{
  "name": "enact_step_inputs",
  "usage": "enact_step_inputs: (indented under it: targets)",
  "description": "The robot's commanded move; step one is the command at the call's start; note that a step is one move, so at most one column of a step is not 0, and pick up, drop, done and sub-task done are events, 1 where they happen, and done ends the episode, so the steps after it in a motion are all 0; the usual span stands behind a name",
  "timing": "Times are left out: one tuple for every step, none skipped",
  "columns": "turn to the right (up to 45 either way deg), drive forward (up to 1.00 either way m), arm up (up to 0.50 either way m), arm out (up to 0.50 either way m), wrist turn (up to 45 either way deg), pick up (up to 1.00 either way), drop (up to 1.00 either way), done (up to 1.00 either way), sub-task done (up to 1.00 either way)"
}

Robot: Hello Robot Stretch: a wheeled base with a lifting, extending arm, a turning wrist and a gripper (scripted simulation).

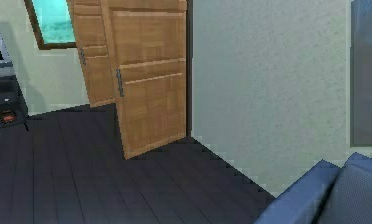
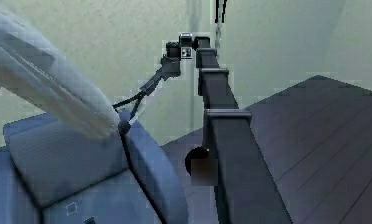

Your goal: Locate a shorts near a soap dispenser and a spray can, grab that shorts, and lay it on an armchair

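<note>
One step short of the finish, by the look of it: angling the gripper [image 2: 122,114] down and leftward from the far end of the dark arm [image 2: 229,130], fingers ending right at the lower tip of a long pale blue-white cloth shape [image 2: 49,75], probably the shorts. Giving no way of telling the gripper's state, nor whether anything is in its hold, since the cloth's tip is meeting the top of the blue armchair [image 2: 64,170] just where the fingers end. Slanting the cloth from the arm side view's upper left down to the chair's back, above the seat rather than flat on it. Setting all this against a pale wall [image 2: 124,30], with dark plank floor [image 2: 324,120] spreading toward that view's right. Catching, in the forward view's lower right, a blue corner that is likely this armchair [image 1: 339,195], two wooden doors [image 1: 149,75] standing ajar beyond and a teal window [image 1: 54,20] at upper left. Risking, on this reading, a release too near the chair's back edge, sending the cloth sliding to the floor between chair and wall. Risking also a snag: dragging the cloth off on the fingers, or knocking the chair with the arm, when drawing back.
</note>
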Motion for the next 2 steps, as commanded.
enact_step_inputs:
  targets:
    - [0.0,0.0,0.0,0.0,39.0,0.0,0.0,0.0,0.0]
    - [0.0,0.0,-0.46,0.0,0.0,0.0,0.0,0.0,0.0]
